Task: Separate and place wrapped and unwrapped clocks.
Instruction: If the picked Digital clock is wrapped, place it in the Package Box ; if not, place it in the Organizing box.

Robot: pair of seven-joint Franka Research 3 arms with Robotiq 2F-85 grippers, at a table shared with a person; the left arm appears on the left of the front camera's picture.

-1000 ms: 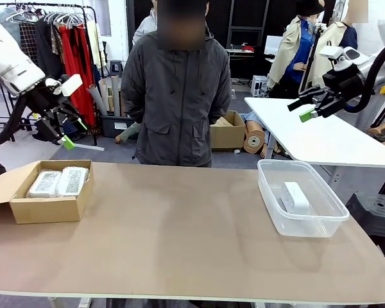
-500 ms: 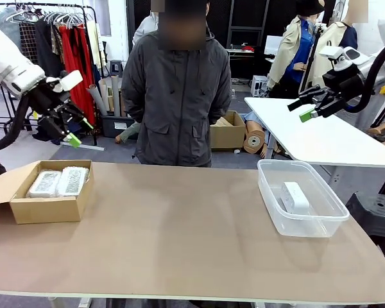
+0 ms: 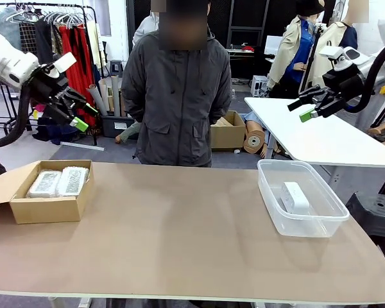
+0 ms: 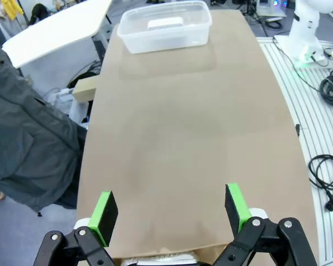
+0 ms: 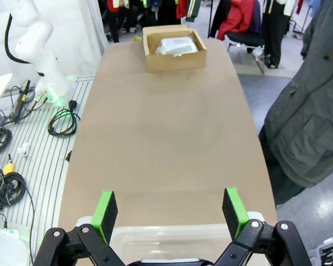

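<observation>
Two crinkly plastic-wrapped grey-speckled clocks (image 3: 59, 181) are lying in the brown cardboard box (image 3: 45, 209) at left, and the bare white rounded clock (image 3: 294, 197) is sitting in the clear plastic tub (image 3: 308, 224) at right. Sorting is apparently finished. The left gripper (image 3: 77, 112) and right gripper (image 3: 306, 104) are hovering high, jaws apart, holding nothing.

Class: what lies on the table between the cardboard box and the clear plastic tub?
Nothing: bare table between cardboard box and clear tub, seen from the front.
</observation>
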